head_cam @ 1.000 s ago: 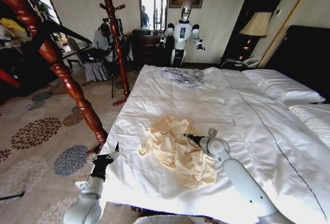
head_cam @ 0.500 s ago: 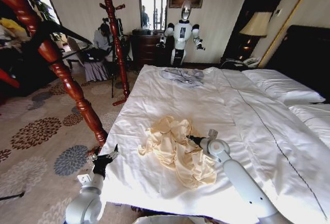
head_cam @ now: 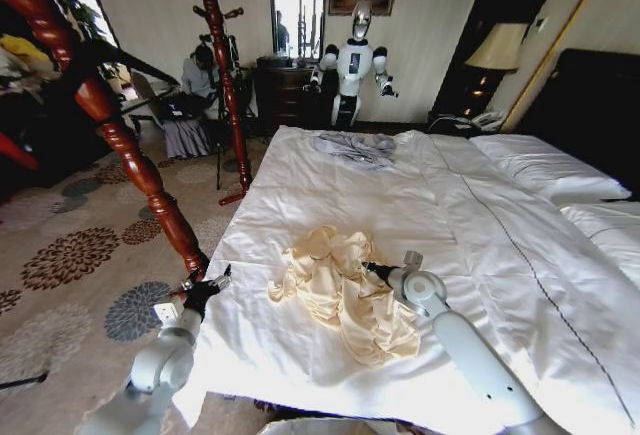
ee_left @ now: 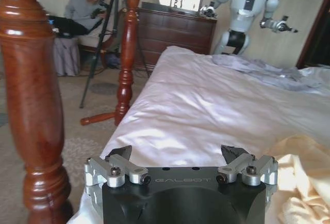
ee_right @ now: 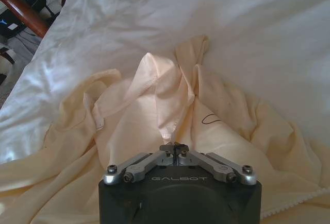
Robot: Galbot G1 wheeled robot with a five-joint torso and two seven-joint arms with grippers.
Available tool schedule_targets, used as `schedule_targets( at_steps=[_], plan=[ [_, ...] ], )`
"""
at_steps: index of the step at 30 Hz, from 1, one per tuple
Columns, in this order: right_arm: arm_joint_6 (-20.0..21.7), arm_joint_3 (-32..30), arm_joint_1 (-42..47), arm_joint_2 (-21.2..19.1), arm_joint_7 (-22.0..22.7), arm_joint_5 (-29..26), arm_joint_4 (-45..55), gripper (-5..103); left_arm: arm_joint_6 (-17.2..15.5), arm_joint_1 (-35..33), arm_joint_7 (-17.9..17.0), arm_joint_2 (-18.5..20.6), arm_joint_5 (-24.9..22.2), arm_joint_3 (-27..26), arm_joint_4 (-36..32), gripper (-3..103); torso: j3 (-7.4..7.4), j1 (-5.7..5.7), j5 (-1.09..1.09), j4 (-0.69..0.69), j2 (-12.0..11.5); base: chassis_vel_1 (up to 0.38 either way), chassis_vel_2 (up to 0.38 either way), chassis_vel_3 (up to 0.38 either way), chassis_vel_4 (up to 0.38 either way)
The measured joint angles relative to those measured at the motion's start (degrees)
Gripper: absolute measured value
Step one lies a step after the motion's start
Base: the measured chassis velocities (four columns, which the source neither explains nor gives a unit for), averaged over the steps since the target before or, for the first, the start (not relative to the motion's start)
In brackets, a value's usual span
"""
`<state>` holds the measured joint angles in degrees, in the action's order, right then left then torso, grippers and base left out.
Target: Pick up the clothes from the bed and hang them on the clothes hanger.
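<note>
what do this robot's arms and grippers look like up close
Both arms are smooth pale grey-white tubes with rounded joints. The left gripper and right gripper have matt black bodies embossed with GALBOT, silver metal finger links fastened with dark screws, and small black fingertips. No loose cables are visible.

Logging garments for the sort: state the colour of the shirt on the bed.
Pale cream-yellow shirt, plain; clearest in the right wrist view.

The left hand (ee_left: 179, 157), fingers spread wide, hovers at the bed (ee_left: 206, 105) edge beside the clothes (ee_left: 304, 183).
</note>
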<state>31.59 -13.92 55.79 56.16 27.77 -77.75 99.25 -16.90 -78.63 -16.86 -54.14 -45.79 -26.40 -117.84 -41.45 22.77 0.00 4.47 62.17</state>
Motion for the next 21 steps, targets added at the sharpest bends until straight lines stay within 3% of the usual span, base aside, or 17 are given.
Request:
schedule_targets(
  at_steps=[5, 11, 17, 21],
  plan=[
    [-0.17, -0.26, 0.02, -0.25, 0.02, -0.02, 0.15, 0, -0.95, 8.51, 2.19, 3.42, -6.19, 4.26, 3.93, 99, 0.00, 0.00, 0.00, -0.02, 0.00, 0.000, 0.000, 0.000, 0.000],
    [-0.35, -0.36, 0.73, -1.09, -0.07, 0.19, 0.50, 0, -3.06, 20.53, 2.98, 3.27, -13.66, 11.85, 10.73, 99, 0.00, 0.00, 0.01, 0.00, 0.00, 0.000, 0.000, 0.000, 0.000],
    [-0.44, -0.82, 0.78, -1.43, -0.08, 0.18, 0.58, 0, -3.79, 30.99, 3.89, 1.45, -15.60, 20.39, 19.70, 99, -0.01, 0.01, 0.01, 0.00, 0.00, 0.000, 0.000, 0.000, 0.000],
    [-0.65, -0.89, 0.79, -2.43, -0.30, 0.11, 0.37, 0, -4.21, 40.13, 5.65, -1.74, -15.74, 26.77, 27.80, 98, 0.00, 0.01, 0.02, -0.01, -0.01, 0.000, 0.000, 0.000, 0.000]
  ],
)
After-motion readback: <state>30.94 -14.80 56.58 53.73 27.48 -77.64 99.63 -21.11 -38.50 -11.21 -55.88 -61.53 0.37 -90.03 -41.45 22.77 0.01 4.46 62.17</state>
